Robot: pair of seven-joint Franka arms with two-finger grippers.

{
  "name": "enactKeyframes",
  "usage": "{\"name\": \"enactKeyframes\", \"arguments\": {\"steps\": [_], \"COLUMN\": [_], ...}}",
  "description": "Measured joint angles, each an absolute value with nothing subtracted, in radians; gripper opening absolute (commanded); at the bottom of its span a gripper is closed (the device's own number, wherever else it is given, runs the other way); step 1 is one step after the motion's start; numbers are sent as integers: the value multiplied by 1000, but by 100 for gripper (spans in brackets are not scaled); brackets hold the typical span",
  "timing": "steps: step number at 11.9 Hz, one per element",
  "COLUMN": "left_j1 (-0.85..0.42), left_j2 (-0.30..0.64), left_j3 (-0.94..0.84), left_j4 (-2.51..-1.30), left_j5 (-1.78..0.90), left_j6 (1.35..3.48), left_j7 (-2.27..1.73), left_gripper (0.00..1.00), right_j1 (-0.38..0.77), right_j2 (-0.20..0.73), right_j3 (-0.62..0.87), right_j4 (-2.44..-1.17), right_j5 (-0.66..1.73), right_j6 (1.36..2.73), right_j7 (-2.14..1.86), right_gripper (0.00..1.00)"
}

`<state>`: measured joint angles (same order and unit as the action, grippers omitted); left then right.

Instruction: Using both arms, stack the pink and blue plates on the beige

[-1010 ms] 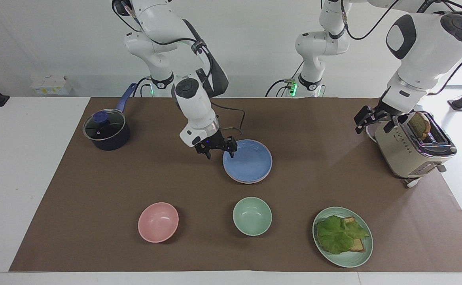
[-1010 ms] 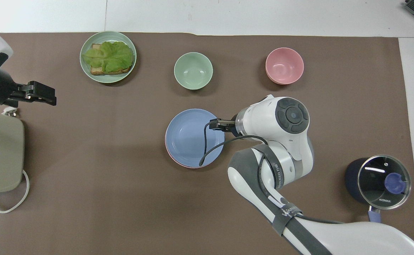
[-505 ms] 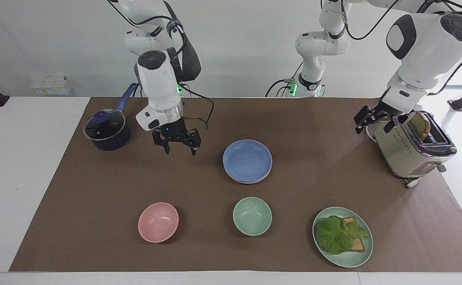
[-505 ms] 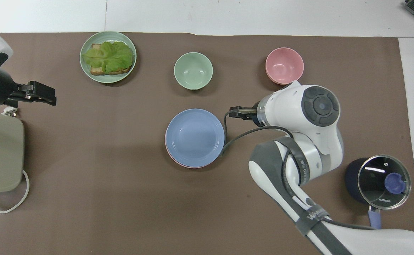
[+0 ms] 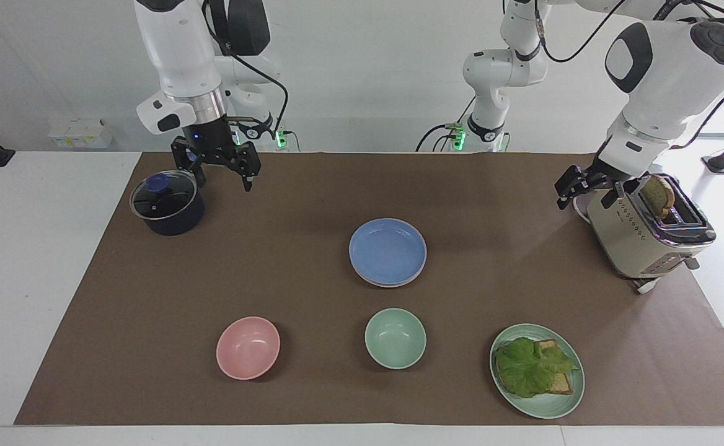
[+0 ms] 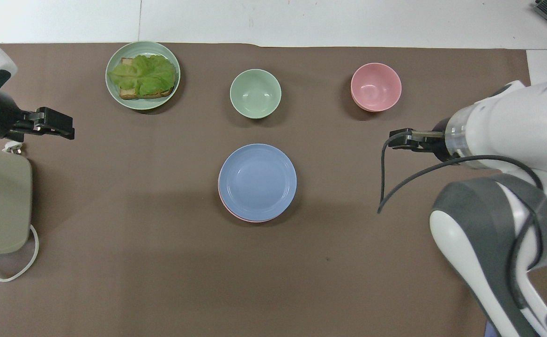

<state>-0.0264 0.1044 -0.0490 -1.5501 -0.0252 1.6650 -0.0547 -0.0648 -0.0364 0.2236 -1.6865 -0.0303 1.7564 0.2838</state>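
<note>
Right pincer [image 5: 220, 175] withdrawn over pot [image 5: 167, 210], open, matte blue plate [image 5: 388, 250] atop pink rim [image 6: 236, 216]

A matt brown paper-like sheet [image 5: 275, 260] is covering the smooth white desk [image 5: 33, 260], the blue plate [image 5: 387, 250] at frame centre is looking matt, the toaster [image 5: 644, 238] at the right is showing brushed beige metal, and the pot's lid [image 5: 162, 195] is gleaming like glass.

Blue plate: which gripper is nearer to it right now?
Right, though narrowly. The right gripper hangs with open jaws beside the pot, toward the right arm's end from the blue plate. The left gripper waits by the toaster, slightly farther off.
</note>
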Motion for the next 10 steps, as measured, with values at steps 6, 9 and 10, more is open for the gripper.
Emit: {"name": "enactKeyframes", "arguments": {"steps": [6, 9, 10], "left_j1": [-26, -26, -26], "left_j2": [104, 104, 104], "left_j3": [-49, -49, -49], "left_j4": [-1550, -1550, -1550], "left_j5": [-25, -25, -25], "left_j6": [1665, 1665, 1665], "left_j7": [-55, -55, -55], "left_gripper": [100, 100, 100], "right_j1": [-72, -72, -72], "right_j2": [-31, -29, -29], "right_j3": [204, 203, 202], "right_j4": [-1635, -1629, -1628], "right_j5": [-30, -31, -31], "right_j6": [1725, 1706, 1694], "right_j7": [233, 181, 155], "right_gripper": [100, 100, 100]}}
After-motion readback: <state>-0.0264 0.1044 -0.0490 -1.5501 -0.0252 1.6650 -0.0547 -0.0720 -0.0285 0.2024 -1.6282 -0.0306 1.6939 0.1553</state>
